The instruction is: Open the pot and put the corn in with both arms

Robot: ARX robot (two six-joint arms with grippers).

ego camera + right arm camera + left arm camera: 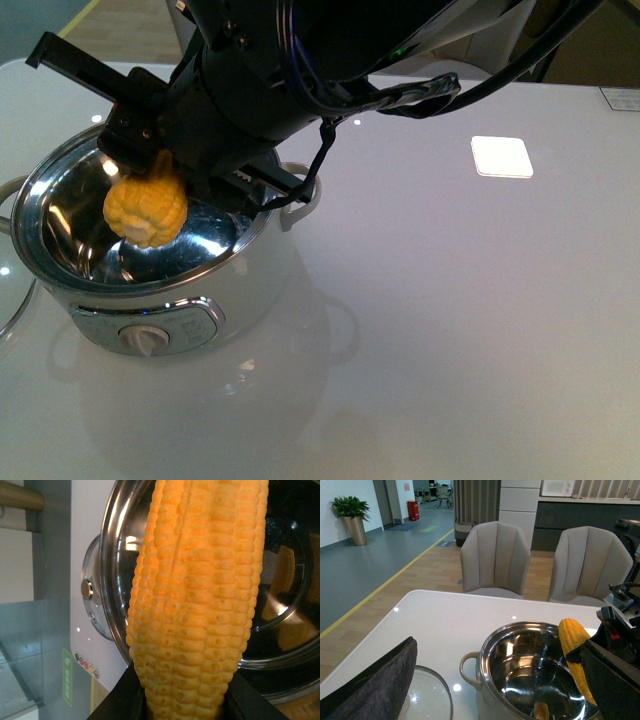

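The white pot (95, 318) stands open at the table's left, its steel inside bare. My right gripper (152, 165) is shut on the yellow corn (146, 208), which hangs over the pot's opening, its end inside the rim. In the right wrist view the corn (195, 605) fills the picture, clamped between black fingers (117, 702), with the pot's rim (107, 580) behind it. In the left wrist view my left gripper (502, 705) stands open beside the pot (485, 685), and the corn (572, 635) leans over the far rim. One grey padded finger (375, 680) shows above the lid.
The steel-rimmed glass lid (432, 695) lies flat on the table next to the pot, away from the right arm; its edge (12, 315) shows at the front view's left border. Two grey chairs (495, 560) stand behind the white table (450, 300).
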